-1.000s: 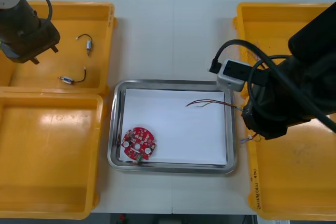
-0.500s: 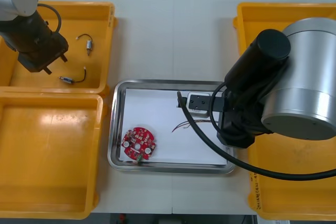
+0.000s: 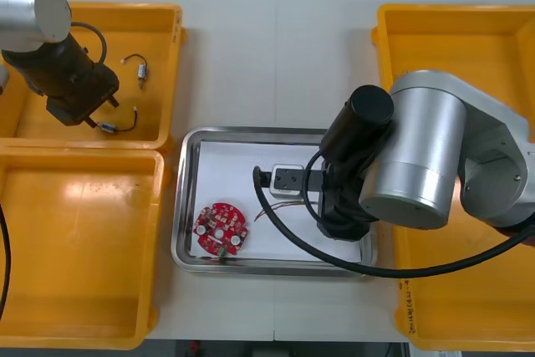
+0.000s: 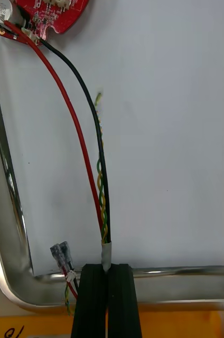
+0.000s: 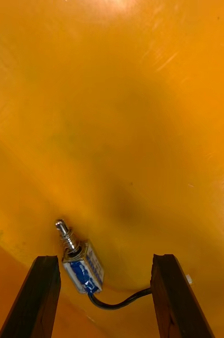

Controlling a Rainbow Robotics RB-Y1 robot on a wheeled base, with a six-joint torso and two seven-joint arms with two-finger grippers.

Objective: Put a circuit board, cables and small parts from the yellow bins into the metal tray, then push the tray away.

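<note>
My right gripper (image 4: 108,266) is shut on the taped end of a cable of red, black, green and yellow wires (image 4: 100,190), held low over the white inside of the metal tray (image 4: 6,174). The cable's wires run on towards the round red circuit board (image 4: 38,13). In the front view the right arm (image 3: 401,156) covers the tray's right half, and the board (image 3: 220,229) lies at the tray's (image 3: 185,198) left front. My left gripper (image 5: 105,259) is open in the far left yellow bin (image 3: 159,31), with a small metal part (image 5: 80,260) and its black wire between the fingers.
A second small metal part (image 3: 140,69) lies further back in the same bin. The near left bin (image 3: 75,248) stands in front of it, and the right bins (image 3: 468,31) run along the table's right side. Loose terminals (image 4: 62,253) of the cable hang over the tray's rim.
The right arm has swung left from the tray's right edge to over its middle, dragging the cable along. The left gripper has moved down over the small metal part.
</note>
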